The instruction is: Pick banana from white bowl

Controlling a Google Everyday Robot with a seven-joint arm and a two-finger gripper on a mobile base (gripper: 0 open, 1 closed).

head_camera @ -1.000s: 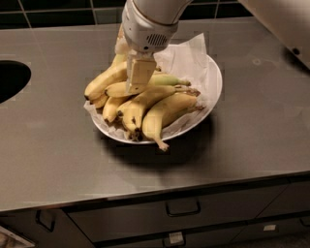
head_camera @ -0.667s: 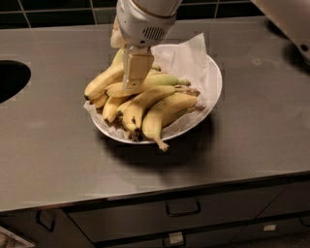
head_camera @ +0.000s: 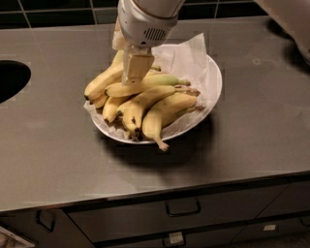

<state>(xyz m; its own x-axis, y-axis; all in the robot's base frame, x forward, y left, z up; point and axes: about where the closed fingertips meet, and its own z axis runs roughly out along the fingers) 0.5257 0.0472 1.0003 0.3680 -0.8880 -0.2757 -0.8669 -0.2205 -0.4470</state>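
Gripper [head_camera: 134,72] low over the pile, its grip impossible to tell, beside the curved yellow banana [head_camera: 103,81] in the glossy paper-lined white bowl [head_camera: 214,92]; smooth grey metal counter [head_camera: 252,145], dark tiles [head_camera: 58,6] behind.

One end effector [head_camera: 134,77] is counted, hovering above the fruit pile; at least six bananas [head_camera: 145,104] are counted in one white bowl [head_camera: 213,92]; one crumpled paper sheet [head_camera: 186,55] is counted; one desk [head_camera: 58,145] is seen, with one dark opening [head_camera: 9,80].

Cream hand [head_camera: 134,77] over yellow banana [head_camera: 103,81], white bowl [head_camera: 216,82], grey counter [head_camera: 53,150]
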